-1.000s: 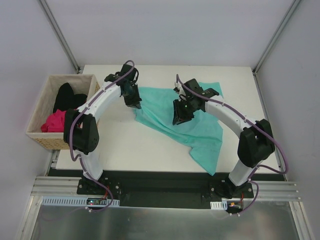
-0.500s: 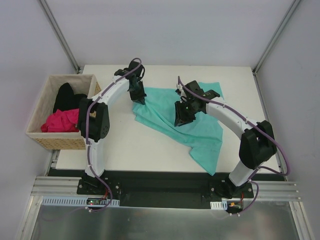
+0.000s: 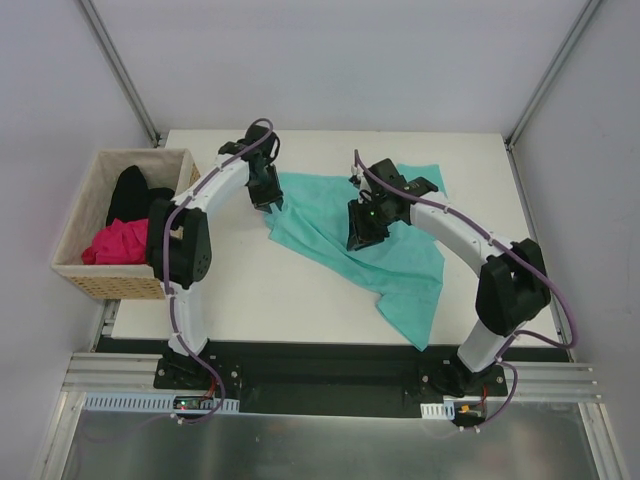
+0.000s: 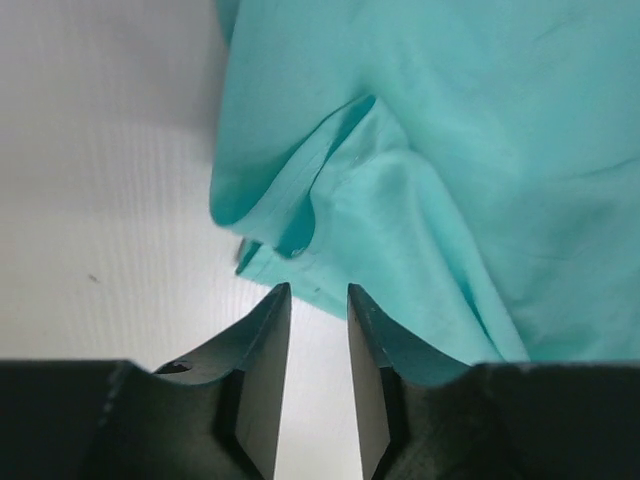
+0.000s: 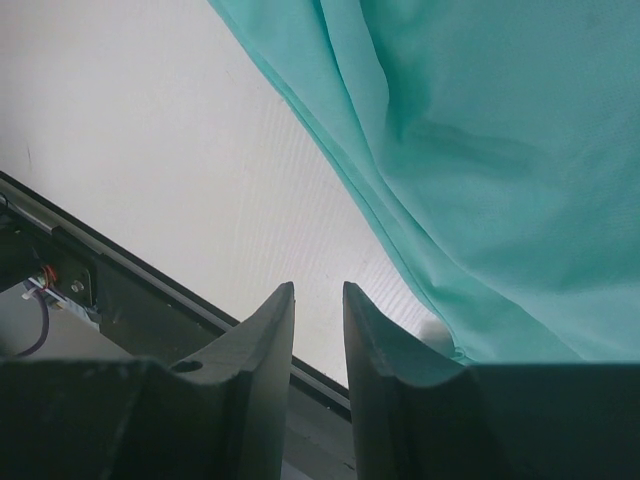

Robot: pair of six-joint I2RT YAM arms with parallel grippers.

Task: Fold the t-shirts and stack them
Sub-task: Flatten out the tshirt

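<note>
A teal shirt (image 3: 400, 265) lies unfolded and rumpled on the white worktop (image 3: 250, 290). It spreads from the middle of the far half down toward the near right corner, where one tip reaches the near edge. The left gripper (image 3: 267, 192) is at the shirt's left border, toward the far edge. In the left wrist view its fingers stand a little apart with only bare worktop showing between them, and a curled fold of the shirt's hem (image 4: 300, 215) lies just past the fingertips, not touching them. The right gripper (image 3: 361, 230) hangs over the middle of the shirt. In the right wrist view its fingers are likewise parted with nothing seen between them, the cloth runs beside and behind the right-hand finger, and the worktop's near edge shows below. A wicker basket (image 3: 75, 270) sits over the worktop's left edge. It holds a pink shirt (image 3: 120, 240) toward its near side and a black shirt (image 3: 135, 190) toward its far side, both bundled up.
</note>
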